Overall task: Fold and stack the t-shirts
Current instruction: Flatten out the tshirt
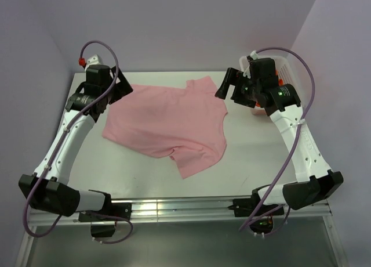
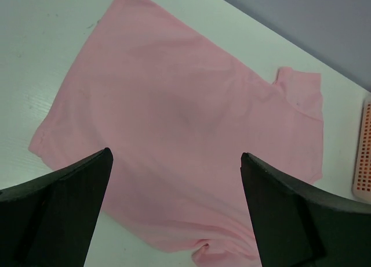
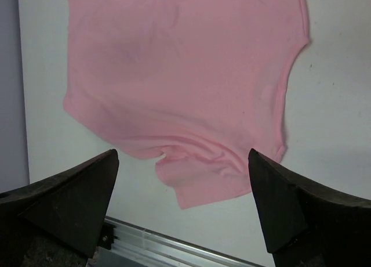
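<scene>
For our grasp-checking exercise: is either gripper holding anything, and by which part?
Nothing is held. The left gripper and right gripper both show open, empty jaws; the pink t-shirt lies free on the table.

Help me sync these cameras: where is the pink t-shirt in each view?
Top external: pink t-shirt spread out, centre of frame.
Left wrist: fills the centre, cut off at the bottom.
Right wrist: upper two thirds, cut off at the top.
Shared landmark: the pucker by its near sleeve, at the bottom edge in left wrist and lower middle in right wrist.
</scene>
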Motion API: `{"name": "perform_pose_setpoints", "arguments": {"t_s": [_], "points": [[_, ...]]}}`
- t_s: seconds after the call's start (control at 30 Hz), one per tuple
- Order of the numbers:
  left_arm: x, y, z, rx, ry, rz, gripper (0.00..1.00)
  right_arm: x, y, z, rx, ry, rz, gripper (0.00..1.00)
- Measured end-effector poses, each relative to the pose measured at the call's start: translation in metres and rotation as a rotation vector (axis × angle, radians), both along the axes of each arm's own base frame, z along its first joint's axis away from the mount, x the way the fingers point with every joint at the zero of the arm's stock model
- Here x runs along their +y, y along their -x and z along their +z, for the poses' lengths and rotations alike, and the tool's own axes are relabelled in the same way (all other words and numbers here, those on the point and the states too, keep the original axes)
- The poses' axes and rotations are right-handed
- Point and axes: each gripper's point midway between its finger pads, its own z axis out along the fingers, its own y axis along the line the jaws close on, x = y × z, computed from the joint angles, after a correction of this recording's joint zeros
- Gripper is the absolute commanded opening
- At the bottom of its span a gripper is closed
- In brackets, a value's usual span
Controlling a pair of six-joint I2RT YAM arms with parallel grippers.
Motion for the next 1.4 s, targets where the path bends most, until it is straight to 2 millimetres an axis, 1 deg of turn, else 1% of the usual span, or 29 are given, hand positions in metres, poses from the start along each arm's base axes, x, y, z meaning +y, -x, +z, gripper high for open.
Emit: {"name": "perform_pose_setpoints", "arguments": {"t_s": [0.07, 0.1, 0.17, 0.2, 0.27, 0.33, 0.4, 0.47, 0.53, 0.6, 0.67, 0.77, 0.87, 1.0, 1.13, 1.27, 1.33, 1.4], "points": [[0.002, -0.008, 0.0, 0.023, -0.015, 0.012, 0.97, 0.0, 0.003, -0.001, -0.001, -0.001, 0.007, 1.0], [0.003, -0.018, -0.001, 0.041, -0.021, 0.015, 0.96, 0.001, 0.003, -0.003, 0.004, -0.001, 0.012, 1.0], [0.006, -0.045, -0.007, 0.068, -0.029, 0.028, 0.95, 0.003, -0.002, -0.011, 0.03, 0.003, 0.017, 1.0], [0.009, -0.06, -0.014, 0.087, -0.029, 0.034, 0.95, 0.004, -0.004, -0.017, 0.046, 0.008, 0.019, 1.0], [0.018, -0.088, -0.038, 0.145, -0.024, 0.046, 0.95, 0.006, -0.011, -0.033, 0.086, 0.021, 0.018, 0.99], [0.031, -0.11, -0.063, 0.203, -0.011, 0.061, 0.93, 0.007, -0.016, -0.049, 0.132, 0.035, 0.016, 0.97], [0.048, -0.134, -0.085, 0.242, 0.008, 0.084, 0.92, 0.007, -0.02, -0.061, 0.168, 0.048, 0.013, 0.98], [0.067, -0.153, -0.106, 0.267, 0.036, 0.104, 0.91, 0.007, -0.023, -0.072, 0.199, 0.058, 0.014, 1.0], [0.082, -0.167, -0.125, 0.288, 0.062, 0.117, 0.91, 0.008, -0.024, -0.077, 0.216, 0.066, 0.015, 1.0], [0.097, -0.182, -0.141, 0.298, 0.088, 0.127, 0.92, 0.008, -0.024, -0.078, 0.22, 0.066, 0.016, 1.0], [0.103, -0.197, -0.154, 0.296, 0.117, 0.117, 0.92, 0.009, -0.024, -0.078, 0.218, 0.061, 0.019, 1.0], [0.103, -0.222, -0.171, 0.266, 0.174, 0.075, 0.93, 0.011, -0.024, -0.078, 0.221, 0.053, 0.027, 1.0], [0.103, -0.237, -0.189, 0.253, 0.235, 0.034, 0.93, 0.011, -0.025, -0.083, 0.232, 0.06, 0.029, 1.0], [0.109, -0.251, -0.212, 0.243, 0.298, 0.012, 0.93, 0.011, -0.03, -0.1, 0.276, 0.084, 0.034, 1.0], [0.118, -0.259, -0.232, 0.243, 0.324, 0.014, 0.93, 0.013, -0.046, -0.117, 0.325, 0.103, 0.034, 0.99], [0.122, -0.271, -0.227, 0.194, 0.341, 0.003, 0.93, 0.01, -0.059, -0.122, 0.337, 0.095, 0.026, 0.99], [0.119, -0.275, -0.23, 0.182, 0.354, -0.01, 0.93, 0.004, -0.064, -0.124, 0.344, 0.087, 0.01, 0.99], [0.116, -0.279, -0.228, 0.164, 0.366, -0.029, 0.92, -0.004, -0.069, -0.126, 0.353, 0.077, -0.015, 0.99]]}}
